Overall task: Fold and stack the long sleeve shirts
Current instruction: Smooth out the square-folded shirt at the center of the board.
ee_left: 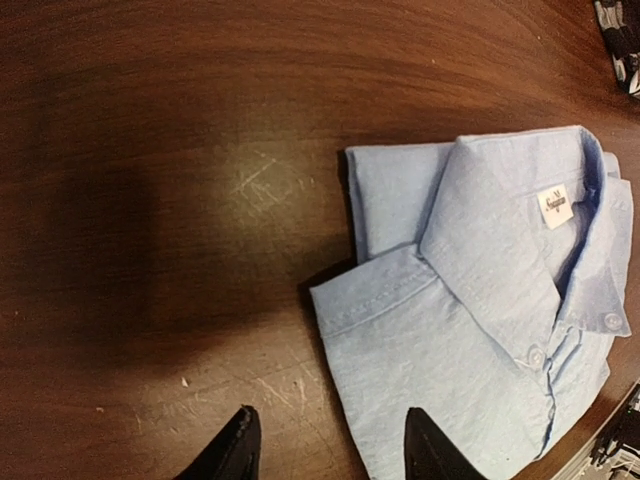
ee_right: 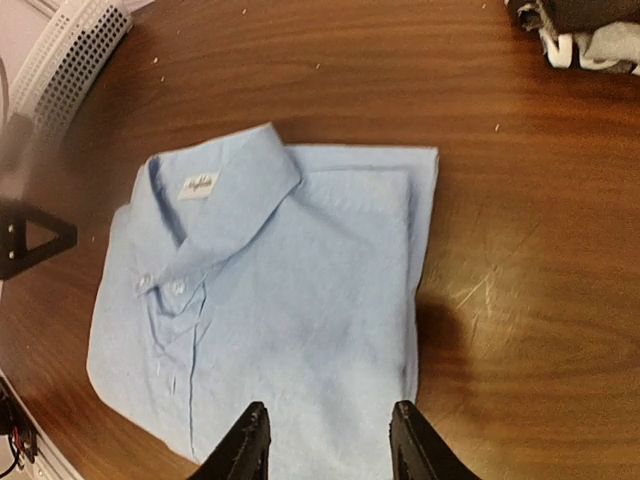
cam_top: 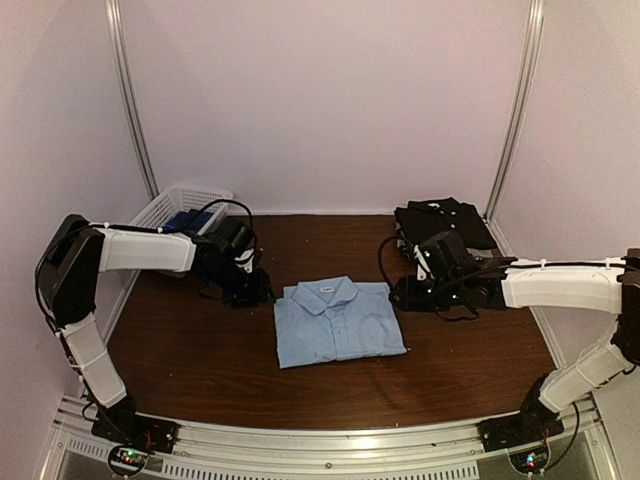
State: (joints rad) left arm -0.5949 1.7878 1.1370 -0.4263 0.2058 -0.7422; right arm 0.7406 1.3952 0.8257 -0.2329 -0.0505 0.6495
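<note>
Although folded at the table (cam_top: 200,350) centre, the light blue shirt (cam_top: 338,320) is not yet stacked on the black shirts (cam_top: 445,220) at far right; left end effector (ee_left: 330,430) and right end effector (ee_right: 328,425) are shown released, empty.

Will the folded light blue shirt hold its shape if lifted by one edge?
Probably not: the light blue shirt is thin, layered cloth, so it would likely sag and unfold. Pushed along the wooden table, it may bunch rather than slide.
</note>
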